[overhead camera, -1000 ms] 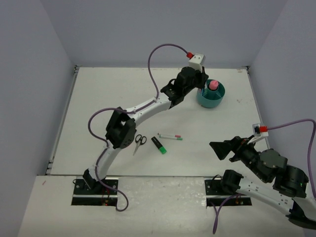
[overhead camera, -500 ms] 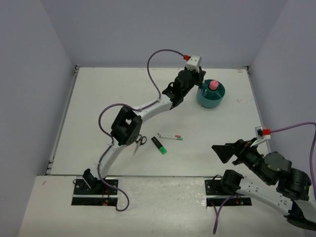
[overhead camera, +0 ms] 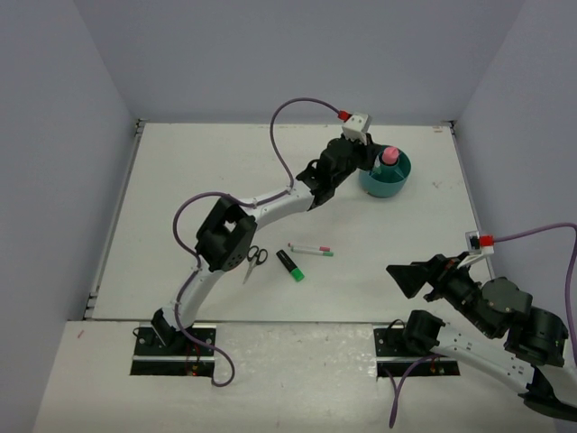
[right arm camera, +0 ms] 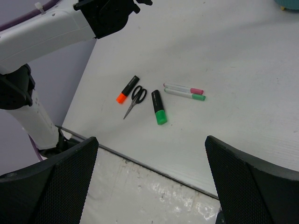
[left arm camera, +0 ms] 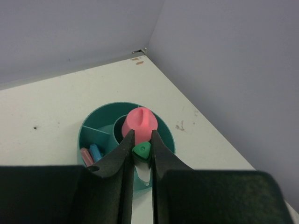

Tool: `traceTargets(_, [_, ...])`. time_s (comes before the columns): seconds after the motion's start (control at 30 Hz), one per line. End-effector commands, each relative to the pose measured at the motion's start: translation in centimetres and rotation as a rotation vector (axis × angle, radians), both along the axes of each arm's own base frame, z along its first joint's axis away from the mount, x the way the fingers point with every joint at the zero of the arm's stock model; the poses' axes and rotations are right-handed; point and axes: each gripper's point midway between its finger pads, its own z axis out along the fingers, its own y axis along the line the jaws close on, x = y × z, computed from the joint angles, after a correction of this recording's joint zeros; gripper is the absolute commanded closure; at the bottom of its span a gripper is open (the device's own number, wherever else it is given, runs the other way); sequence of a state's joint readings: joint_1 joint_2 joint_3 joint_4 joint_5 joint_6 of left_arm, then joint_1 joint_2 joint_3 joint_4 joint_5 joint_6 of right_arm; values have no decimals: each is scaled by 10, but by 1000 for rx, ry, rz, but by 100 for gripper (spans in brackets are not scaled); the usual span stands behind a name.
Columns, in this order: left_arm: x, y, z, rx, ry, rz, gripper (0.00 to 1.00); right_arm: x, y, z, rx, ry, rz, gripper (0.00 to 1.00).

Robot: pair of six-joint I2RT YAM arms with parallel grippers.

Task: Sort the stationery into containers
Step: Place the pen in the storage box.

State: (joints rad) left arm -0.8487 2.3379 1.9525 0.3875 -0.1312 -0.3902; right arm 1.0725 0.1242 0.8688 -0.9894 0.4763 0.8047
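Observation:
The round teal organizer stands at the back right, with the pink-capped glue stick upright in its central cup. My left gripper hangs over its near-left rim, shut on a green-capped white pen held upright above an outer compartment. Pink and blue pens stand in another compartment of the organizer. My right gripper is open and empty near the front right. A green highlighter, scissors and two pens lie mid-table. The orange highlighter shows only in the right wrist view.
The table's front edge runs just under my right gripper. The left arm's elbow hangs over the spot beside the scissors. Walls close the table at the back and right, near the organizer.
My left gripper has lowered slightly over the organizer, still holding the pen. My right arm drew back slightly a second ago and has since stayed still.

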Motion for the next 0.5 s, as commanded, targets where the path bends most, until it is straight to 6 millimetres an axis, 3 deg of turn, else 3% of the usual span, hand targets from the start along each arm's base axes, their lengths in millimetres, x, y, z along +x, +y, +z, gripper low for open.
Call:
traceTargets(0.0, [-10,-12,39,-103,-44,-52,100,0,0,-4,1,23,-7,1])
traceTargets(0.27, [-2,-28,19,-104,-67,-71,95,-2,2,-4,2,21,8,1])
traceTargets(0.3, [0,-31,24,-110,-73,-71,95,-2,2,-4,3,21,8,1])
traceTargets(0.33, [2,-33,15,-94,-63,-70,94,-2,2,-4,5,19,9,1])
traceTargets(0.47, [6,-36,-1,-81,-56,-66,83,-3,1,-3,17,11,12,1])
